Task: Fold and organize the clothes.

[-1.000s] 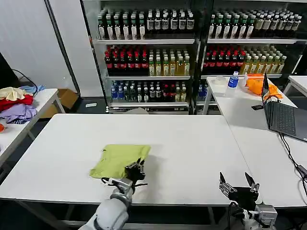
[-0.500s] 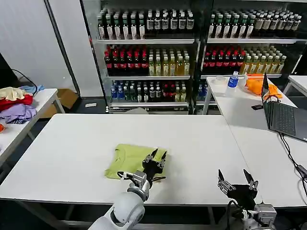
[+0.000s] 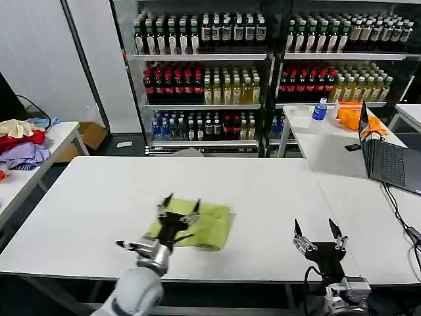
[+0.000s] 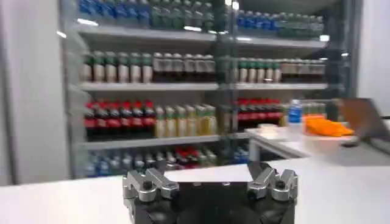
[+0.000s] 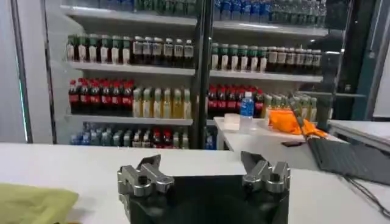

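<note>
The lime T-shirt (image 3: pixel 212 227) lies folded in a compact patch on the white table (image 3: pixel 263 191), near its front edge and a little left of centre. My left gripper (image 3: pixel 180 208) hovers open over the shirt's left part, fingers spread and holding nothing. The left wrist view shows this gripper (image 4: pixel 210 178) open with only table between its fingers. My right gripper (image 3: pixel 316 232) stands open by the front edge, well to the right of the shirt. From the right wrist, that gripper (image 5: pixel 204 165) is empty and the T-shirt (image 5: pixel 30 204) lies off to one side.
A heap of red, purple and cream garments (image 3: pixel 23 141) sits on a side table at left. The right-hand table carries a laptop (image 3: pixel 388 161), an orange cloth (image 3: pixel 352 115) and a water bottle (image 3: pixel 320 110). Bottle shelves (image 3: pixel 263 72) stand behind.
The shirt has shifted to the right along the table. My left gripper went right with it, opened, then swung back to the left over it. The right gripper edged slightly left.
</note>
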Controlling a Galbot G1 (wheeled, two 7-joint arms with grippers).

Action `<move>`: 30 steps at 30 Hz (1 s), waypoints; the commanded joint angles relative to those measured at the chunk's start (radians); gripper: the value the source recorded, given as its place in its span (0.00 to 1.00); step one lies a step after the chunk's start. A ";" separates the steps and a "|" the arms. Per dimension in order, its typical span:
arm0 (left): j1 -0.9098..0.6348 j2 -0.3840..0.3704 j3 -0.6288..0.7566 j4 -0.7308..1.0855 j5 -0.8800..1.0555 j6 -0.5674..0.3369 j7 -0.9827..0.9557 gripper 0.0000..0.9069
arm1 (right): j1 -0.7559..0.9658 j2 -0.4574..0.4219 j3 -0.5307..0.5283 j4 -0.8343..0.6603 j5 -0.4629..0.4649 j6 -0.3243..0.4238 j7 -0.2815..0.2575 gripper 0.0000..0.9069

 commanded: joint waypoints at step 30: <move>0.154 0.161 -0.339 0.042 -0.017 -0.035 0.024 1.00 | 0.747 0.281 -0.463 -0.694 0.511 -0.287 0.203 0.40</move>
